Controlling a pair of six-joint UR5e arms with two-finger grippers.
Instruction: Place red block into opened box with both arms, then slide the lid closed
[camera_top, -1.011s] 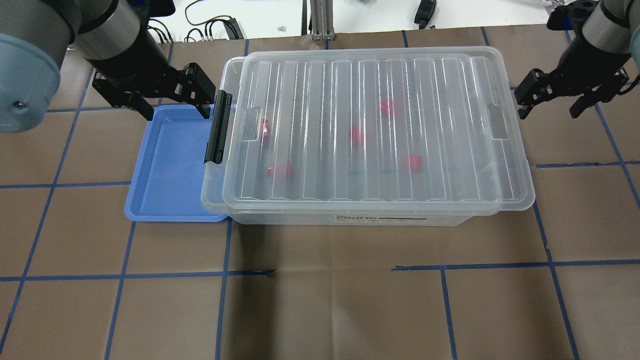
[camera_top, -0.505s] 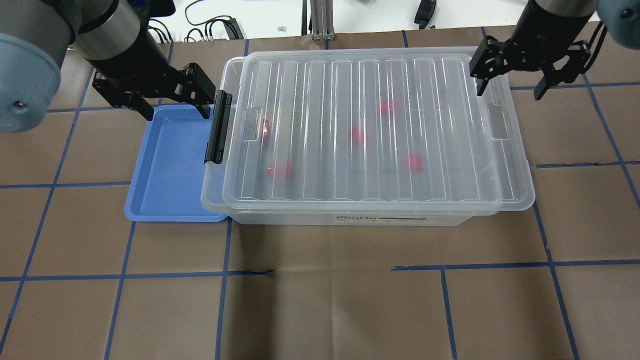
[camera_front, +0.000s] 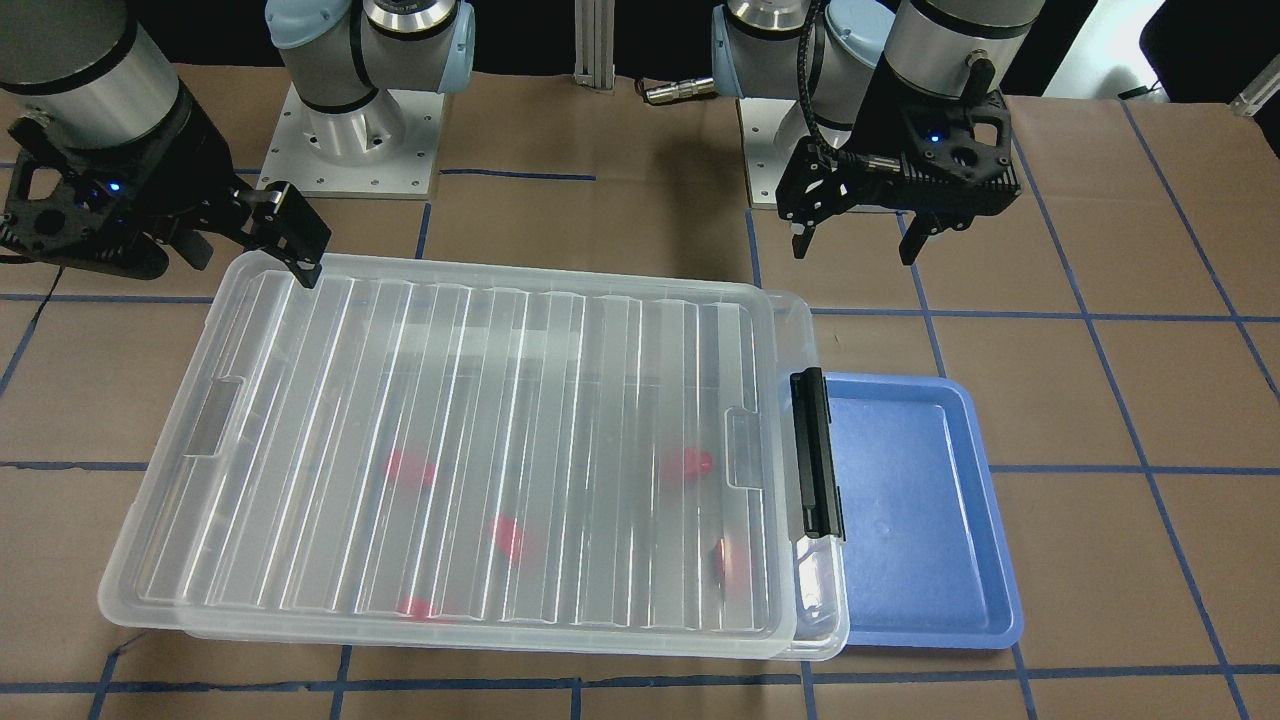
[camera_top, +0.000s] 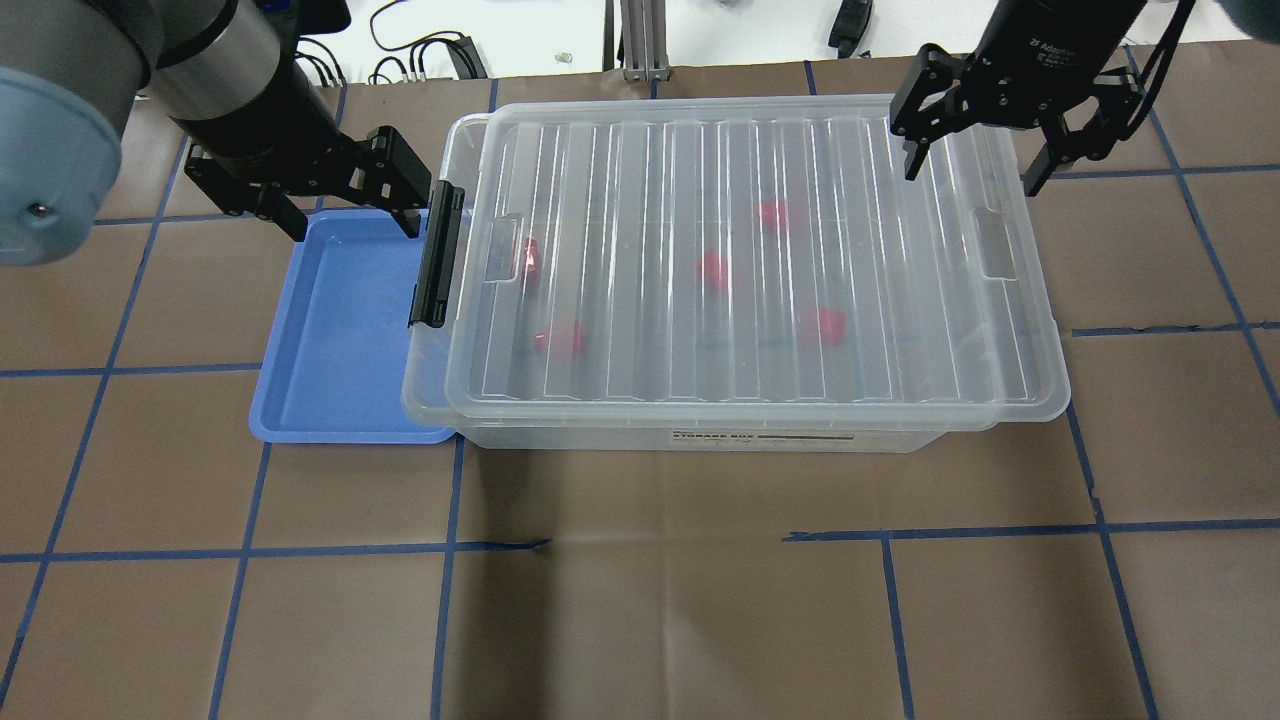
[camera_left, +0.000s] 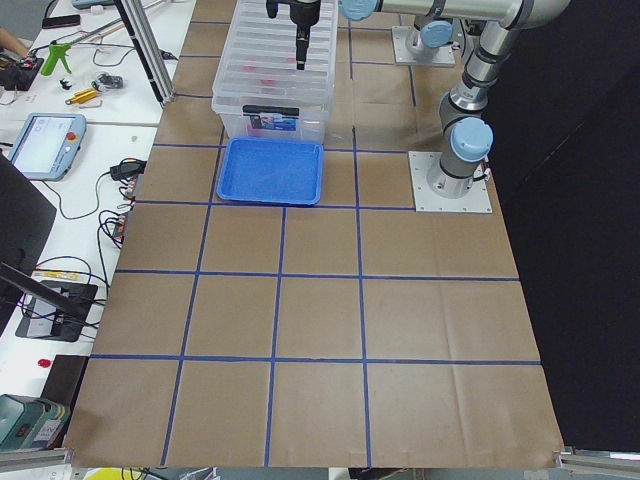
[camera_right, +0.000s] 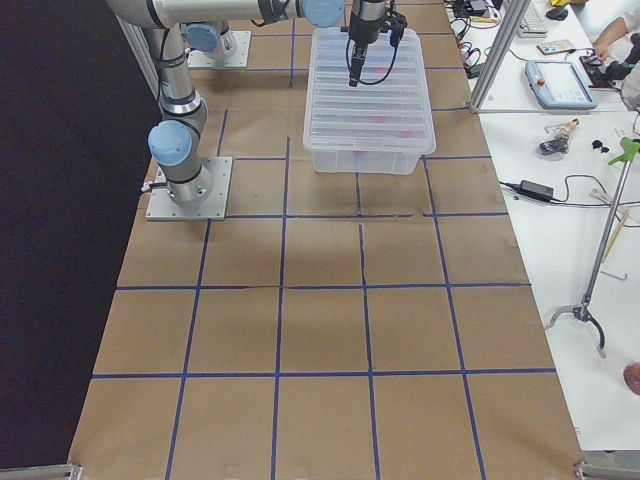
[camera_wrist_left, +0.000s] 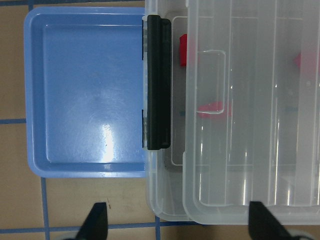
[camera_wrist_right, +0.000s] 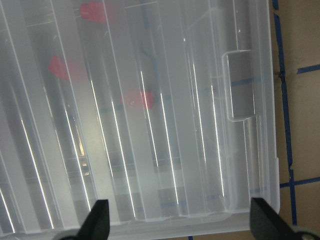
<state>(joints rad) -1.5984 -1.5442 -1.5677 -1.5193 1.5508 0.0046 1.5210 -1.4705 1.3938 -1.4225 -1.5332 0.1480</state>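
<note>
Right gripper (camera_top: 970, 178) had swung in over the lid's (camera_top: 650, 330) right corner; left gripper (camera_top: 352, 230) stayed above the blue tray (camera_top: 340, 340); both spread open, empty. We saw red blocks (camera_top: 712, 268) inside the box (camera_top: 560, 437), lid short of the clip bar (camera_top: 437, 255). Next, we judged: slide lid clipward. Brown tape-gridded table (camera_top: 640, 600), cluttered benches (camera_right: 560, 110) beside.

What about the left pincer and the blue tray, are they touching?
Apart. The front-facing view shows the left pincer hanging open over brown paper, well clear of the blue tray.
</note>
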